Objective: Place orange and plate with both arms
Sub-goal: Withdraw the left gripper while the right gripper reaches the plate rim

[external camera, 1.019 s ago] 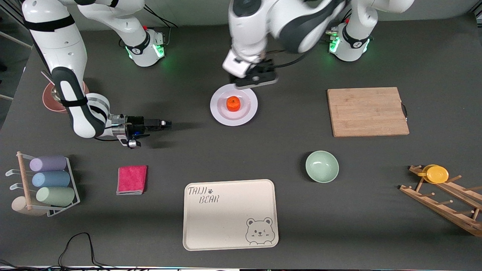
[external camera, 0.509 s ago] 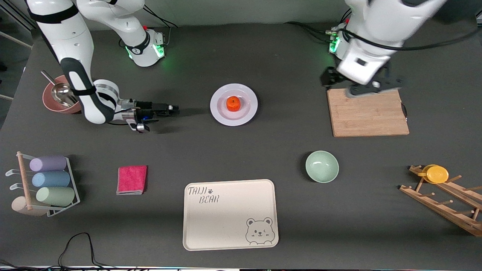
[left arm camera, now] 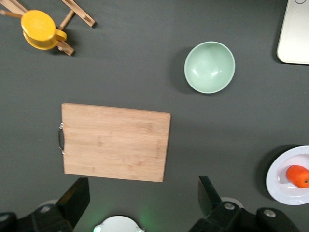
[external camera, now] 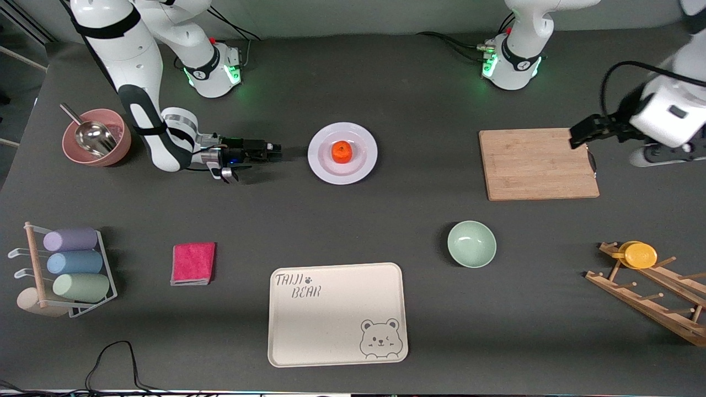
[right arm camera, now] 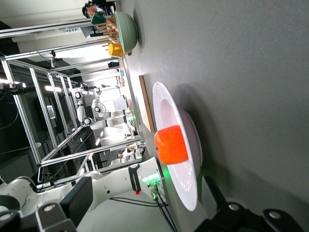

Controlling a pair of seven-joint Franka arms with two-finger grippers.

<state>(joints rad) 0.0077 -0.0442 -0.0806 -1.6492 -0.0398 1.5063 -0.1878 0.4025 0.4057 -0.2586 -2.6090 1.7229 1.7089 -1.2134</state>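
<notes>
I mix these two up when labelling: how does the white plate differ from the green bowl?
The plate is white, shallow and wide-rimmed; the green bowl is pale green, deeper and narrower. The plate carries the orange; the bowl is empty. The bowl sits nearer the front camera, toward the left arm's end. Both are round, glossy and upright on the table.

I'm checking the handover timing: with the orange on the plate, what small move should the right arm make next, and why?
Probably ease the right gripper toward the plate rim. Its fingers are open, low beside it; the orange sits inside, and the left gripper is over the cutting board.
</notes>
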